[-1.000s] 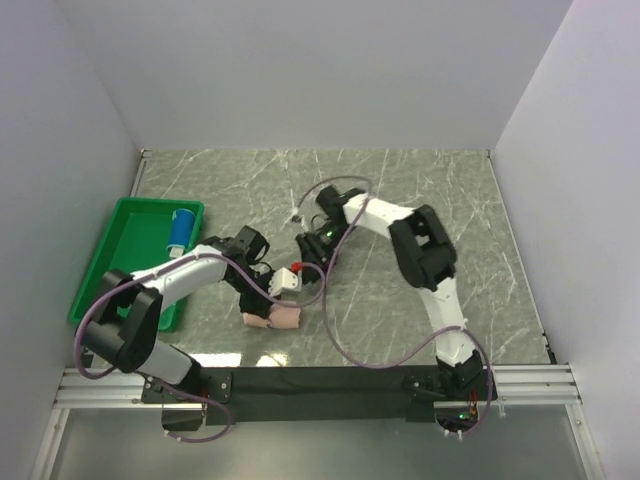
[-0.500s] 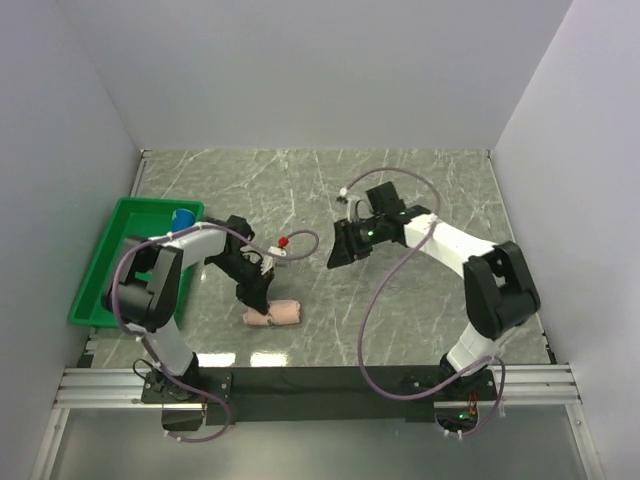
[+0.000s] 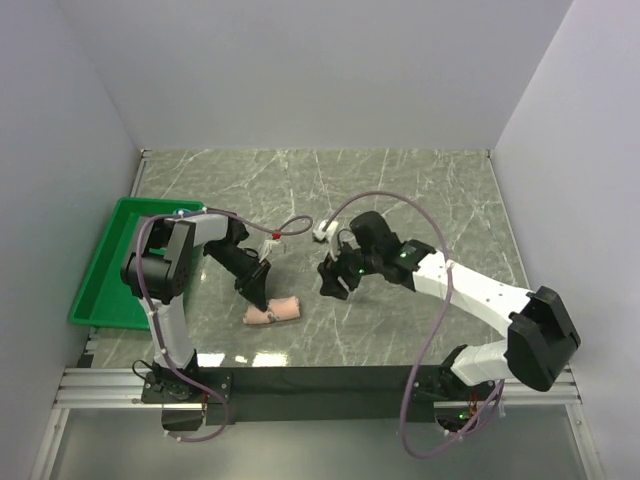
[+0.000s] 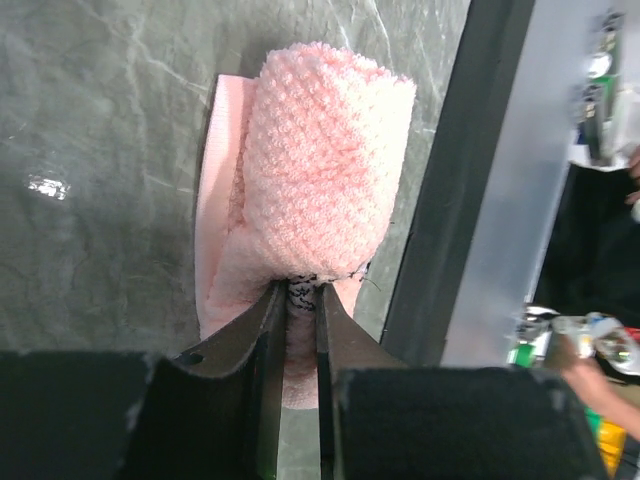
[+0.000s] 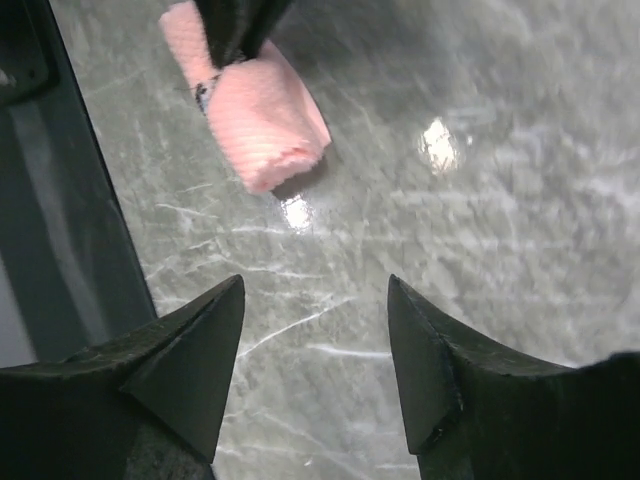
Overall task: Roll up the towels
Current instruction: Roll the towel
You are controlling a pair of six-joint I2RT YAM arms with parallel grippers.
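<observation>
**Left pincer clamped on the pink roll, right one wide and empty**

My left pincer is squeezed down to a narrow slit, and there's cloth in that slit: I've got the pink towel near its middle. It's a rolled bundle, lying flat on the marbled tabletop towards the near edge, to the right of the green tray. My right pincer hangs just beside one end of the roll, fingers spread well apart, gripping nothing, with bare marble below them.
</observation>
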